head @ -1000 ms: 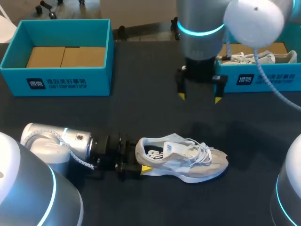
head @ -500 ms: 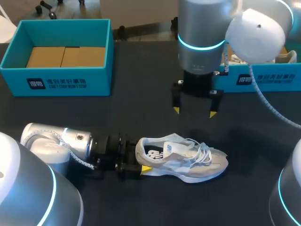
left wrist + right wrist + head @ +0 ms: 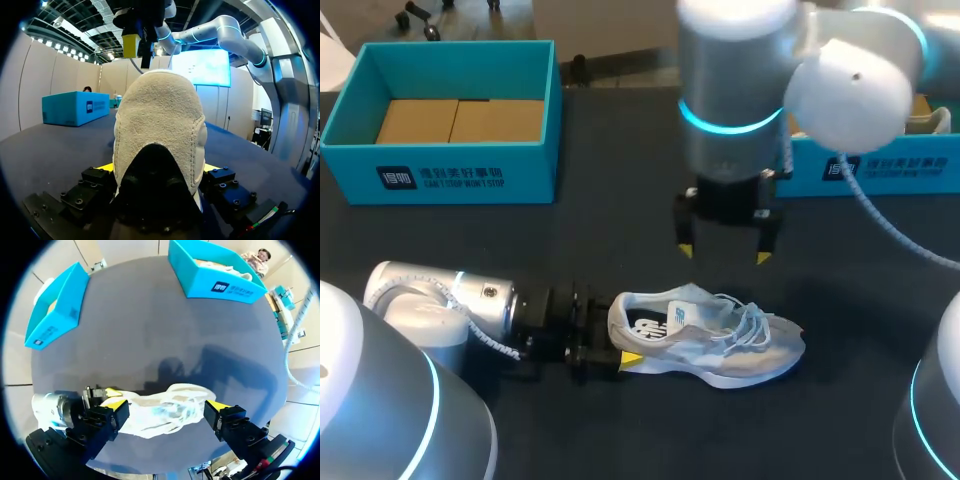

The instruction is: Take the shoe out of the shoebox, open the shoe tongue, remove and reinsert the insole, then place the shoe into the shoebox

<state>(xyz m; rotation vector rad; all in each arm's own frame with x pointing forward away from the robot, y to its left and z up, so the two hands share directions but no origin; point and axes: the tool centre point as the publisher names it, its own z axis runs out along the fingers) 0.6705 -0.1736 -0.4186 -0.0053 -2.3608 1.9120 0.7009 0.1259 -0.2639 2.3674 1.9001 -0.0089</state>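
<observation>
From above, the shoe lies on the table, its heel pinched by the left gripper. The right gripper hangs spread above the laces.

In the left wrist view, its fingers press both sides of the heel; that clamp wants to be firm.

In the right wrist view, the spread fingers straddle the shoe from above; best to catch the tongue alone.

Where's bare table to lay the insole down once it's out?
Bare dark tabletop: between the left-hand teal shoebox and left arm; past the toe of the grey-white sneaker, toward the right-hand teal shoebox. Crowded: the heel in the left gripper, and under the open right gripper.
</observation>
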